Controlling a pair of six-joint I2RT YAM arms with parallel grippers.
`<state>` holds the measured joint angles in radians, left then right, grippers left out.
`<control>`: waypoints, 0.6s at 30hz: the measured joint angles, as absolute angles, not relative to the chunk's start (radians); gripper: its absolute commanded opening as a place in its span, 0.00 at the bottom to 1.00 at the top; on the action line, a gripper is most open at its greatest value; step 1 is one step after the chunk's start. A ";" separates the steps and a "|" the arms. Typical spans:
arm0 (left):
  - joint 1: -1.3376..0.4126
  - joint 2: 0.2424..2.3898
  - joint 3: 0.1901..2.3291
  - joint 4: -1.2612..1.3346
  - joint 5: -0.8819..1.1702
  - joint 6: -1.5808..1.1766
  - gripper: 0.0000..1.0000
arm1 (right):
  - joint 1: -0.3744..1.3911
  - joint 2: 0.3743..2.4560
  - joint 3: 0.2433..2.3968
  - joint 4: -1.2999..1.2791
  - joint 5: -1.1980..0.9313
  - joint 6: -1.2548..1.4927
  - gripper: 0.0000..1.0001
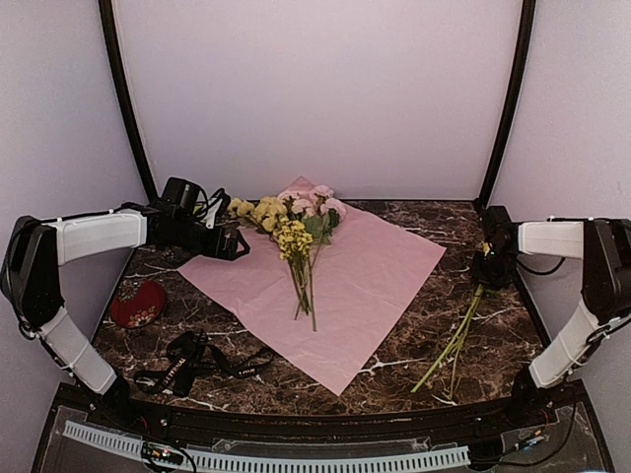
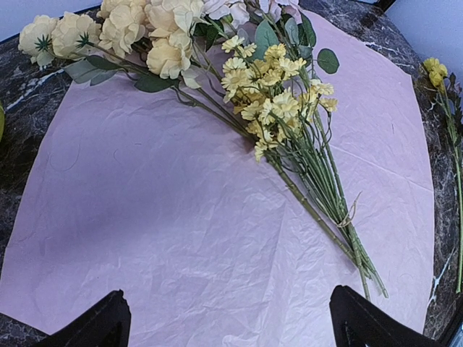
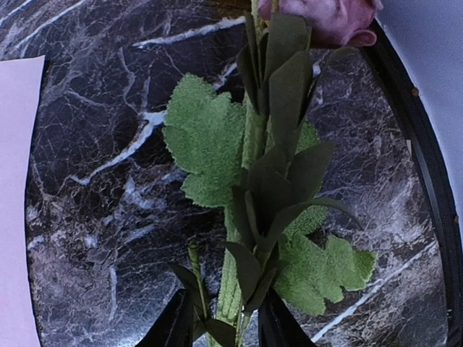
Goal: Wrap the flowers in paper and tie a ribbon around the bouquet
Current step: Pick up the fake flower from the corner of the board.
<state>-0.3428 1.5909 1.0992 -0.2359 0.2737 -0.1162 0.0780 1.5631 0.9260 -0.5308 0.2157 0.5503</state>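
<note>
Flowers are being gathered onto the paper ahead of wrapping: the main bunch of flowers (image 1: 296,241) is seen lying across the middle of the lilac paper (image 1: 375,286), blooms towards the far corner and stems towards the near one; no fold has been made, and the black ribbon (image 1: 187,363) lies untouched on the marble table (image 1: 513,365) at front left, its tail just beside the sheet's edge, with a small red object (image 1: 138,304) near it.

Stray stems (image 1: 455,340) are left on the bare marble at the right, well apart from the bunch; the right gripper (image 1: 490,264) is set over their bloom end, its jaws standing narrowly apart on either side of a leafy stem (image 3: 242,217); whether the stem is already pinched cannot be told.

The left gripper (image 1: 232,241) is held at the sheet's far left edge, jaws wide apart and nothing between them.

A firm pinch, a lift clear of the marble and a carry leftward to the bunch are judged to be called for next, stems laid parallel.

Open marble is offered between the stray stems and the paper's right corner; the table's black rim (image 3: 423,188) runs just beside the right gripper, so little room is left outward; the sheet's near corner lies close to the front edge.
</note>
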 measured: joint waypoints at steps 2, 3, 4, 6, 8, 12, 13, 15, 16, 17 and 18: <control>-0.343 1.590 1.099 -0.236 0.274 -0.116 0.99 | 0.075 1.589 0.923 -0.514 0.213 0.545 0.27; -0.343 1.590 1.099 -0.236 0.274 -0.116 0.99 | 0.073 1.601 0.921 -0.506 0.213 0.543 0.25; -0.343 1.590 1.099 -0.236 0.274 -0.117 0.99 | 0.072 1.610 0.918 -0.501 0.213 0.540 0.22; -0.343 1.590 1.099 -0.236 0.274 -0.116 0.99 | 0.069 1.623 0.913 -0.494 0.214 0.537 0.20; -0.343 1.590 1.099 -0.236 0.274 -0.116 0.99 | 0.069 1.624 0.908 -0.487 0.218 0.535 0.20; -0.343 1.590 1.099 -0.236 0.274 -0.116 0.99 | 0.069 1.625 0.904 -0.485 0.228 0.533 0.20; -0.343 1.590 1.099 -0.236 0.274 -0.116 0.99 | 0.069 1.625 0.902 -0.486 0.231 0.533 0.20; -0.343 1.590 1.099 -0.236 0.275 -0.116 0.99 | 0.069 1.621 0.900 -0.493 0.241 0.532 0.20; -0.343 1.590 1.099 -0.236 0.276 -0.116 0.99 | 0.069 1.614 0.900 -0.503 0.247 0.530 0.21; -0.343 1.590 1.099 -0.236 0.278 -0.116 0.99 | 0.069 1.604 0.900 -0.511 0.252 0.528 0.21; -0.343 1.590 1.099 -0.236 0.280 -0.116 0.99 | 0.069 1.589 0.901 -0.524 0.260 0.527 0.22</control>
